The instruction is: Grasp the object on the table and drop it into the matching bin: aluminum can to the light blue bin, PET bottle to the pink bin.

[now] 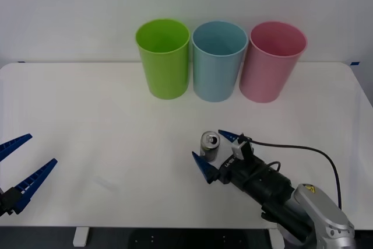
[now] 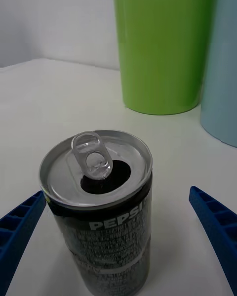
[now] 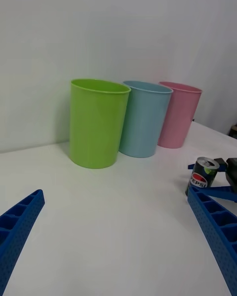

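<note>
The aluminum can (image 1: 210, 146) stands upright on the white table (image 1: 105, 115), just right of the middle, about midway between the front and back edges. It is dark with a silver top and an opened pull tab. My right gripper (image 1: 208, 144) is open, with one blue finger on each side of the can (image 2: 98, 202) and a gap on both sides. In the right wrist view the right gripper (image 2: 117, 194) straddles the can low down. The light blue bin (image 1: 218, 62) stands at the back centre, with the pink bin (image 1: 271, 65) to its right. My left gripper (image 1: 42, 148) rests open at the front left.
A lime green bin (image 1: 164, 59) stands left of the light blue one, and the three bins touch in a row along the back. The left wrist view shows the can (image 3: 202, 175) with the bins behind it. Bare tabletop lies between the can and the bins.
</note>
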Controlling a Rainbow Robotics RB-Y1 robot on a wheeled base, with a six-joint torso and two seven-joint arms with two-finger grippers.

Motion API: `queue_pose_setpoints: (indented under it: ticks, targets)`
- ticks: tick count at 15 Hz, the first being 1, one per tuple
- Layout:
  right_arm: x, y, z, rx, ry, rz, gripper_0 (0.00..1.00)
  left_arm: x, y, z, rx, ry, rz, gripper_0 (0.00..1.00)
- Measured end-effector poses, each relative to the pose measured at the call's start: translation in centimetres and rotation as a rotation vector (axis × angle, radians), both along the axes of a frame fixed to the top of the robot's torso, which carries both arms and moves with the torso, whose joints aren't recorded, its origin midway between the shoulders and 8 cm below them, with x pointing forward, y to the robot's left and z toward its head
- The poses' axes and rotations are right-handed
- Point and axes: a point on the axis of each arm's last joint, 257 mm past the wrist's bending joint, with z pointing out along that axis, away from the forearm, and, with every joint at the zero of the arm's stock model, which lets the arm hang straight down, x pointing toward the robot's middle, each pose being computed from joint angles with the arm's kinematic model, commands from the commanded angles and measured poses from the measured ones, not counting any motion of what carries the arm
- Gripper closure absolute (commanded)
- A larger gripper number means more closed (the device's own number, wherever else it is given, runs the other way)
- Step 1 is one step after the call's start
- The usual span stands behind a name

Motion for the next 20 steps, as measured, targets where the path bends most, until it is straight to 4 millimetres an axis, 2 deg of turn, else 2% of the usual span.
queue_pose_setpoints:
  ticks: [3, 4, 5, 14, 20]
  targets:
    - [0.0, 0.5, 0.0, 0.001, 0.002, 0.0, 0.0, 0.0, 0.0, 0.0, 0.0, 0.0, 0.0, 0.0]
    - [0.0, 0.5, 0.0, 0.001, 0.003, 0.0, 0.25, 0.0, 0.0, 0.0, 0.0, 0.0, 0.0, 0.0]
    - [0.0, 0.5, -0.1, 0.0, 0.002, 0.0, 1.0, 0.0, 0.0, 0.0, 0.0, 0.0, 0.0, 0.0]
    - [-0.2, 0.8, -0.1, -0.002, 0.002, 0.007, 1.0, 0.0, 0.0, 0.0, 0.0, 0.0, 0.0, 0.0]
    - [-0.1, 1.0, 1.3, 0.021, -0.019, 0.008, 1.0, 0.0, 0.0, 0.0, 0.0, 0.0, 0.0, 0.0]
